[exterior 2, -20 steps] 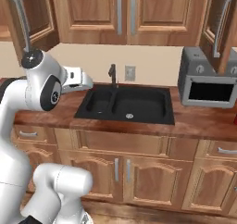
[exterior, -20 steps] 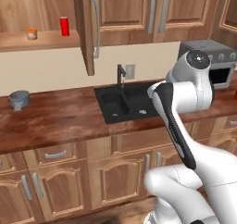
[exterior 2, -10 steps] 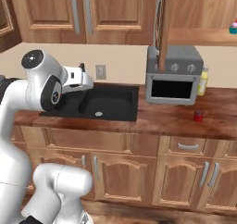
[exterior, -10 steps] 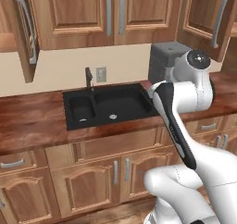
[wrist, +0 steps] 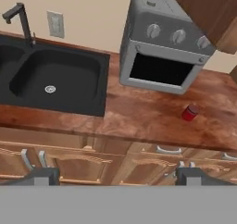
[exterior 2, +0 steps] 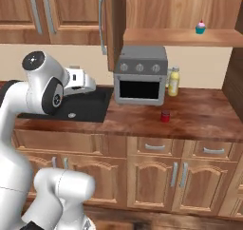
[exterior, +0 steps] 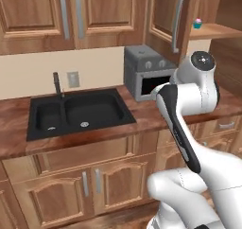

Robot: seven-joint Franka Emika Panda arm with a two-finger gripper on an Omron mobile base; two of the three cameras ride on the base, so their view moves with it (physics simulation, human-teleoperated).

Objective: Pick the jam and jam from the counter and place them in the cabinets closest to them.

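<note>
One red jam jar (exterior 2: 164,116) on the counter (exterior 2: 204,116); tool (wrist: 113,176) wide apart, empty.

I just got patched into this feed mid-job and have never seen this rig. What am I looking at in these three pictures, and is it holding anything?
It is a white robot arm on a driving base, in a rendered kitchen. Two pictures come from cameras on the base, behind the arm to its left and right; the third looks along the gripper, whose dark fingertips stand apart with nothing between them. On the counter: a black sink, a grey toaster oven, a small red jar in front of it, and a yellow bottle beside it. Above, an open cabinet shelf holds a cupcake.
</note>
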